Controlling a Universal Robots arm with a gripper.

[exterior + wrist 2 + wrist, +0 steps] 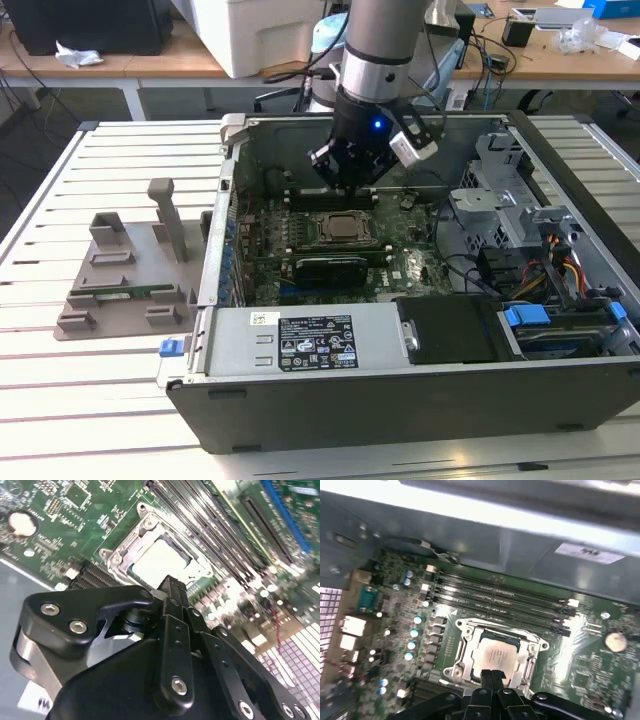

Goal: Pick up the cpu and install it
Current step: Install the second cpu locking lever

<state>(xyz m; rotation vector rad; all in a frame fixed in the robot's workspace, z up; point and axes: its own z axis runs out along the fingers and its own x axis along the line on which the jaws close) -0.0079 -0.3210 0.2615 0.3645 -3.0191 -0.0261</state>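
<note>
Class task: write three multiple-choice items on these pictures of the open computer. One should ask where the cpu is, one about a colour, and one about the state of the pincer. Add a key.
1. Where is the cpu?
A. in the socket on the board
B. on the grey rack outside the case
C. held up in the air

2. What colour is the board?
A. blue
B. green
C. red

3. How is the pincer?
A. wide open
B. shut on the cpu
C. shut, holding nothing

Key:
1 A: both wrist views show the silver chip lying inside the metal socket frame.
2 B: the board around the socket is green.
3 C: in the first wrist view the fingertips meet above the chip with nothing between them.
</note>
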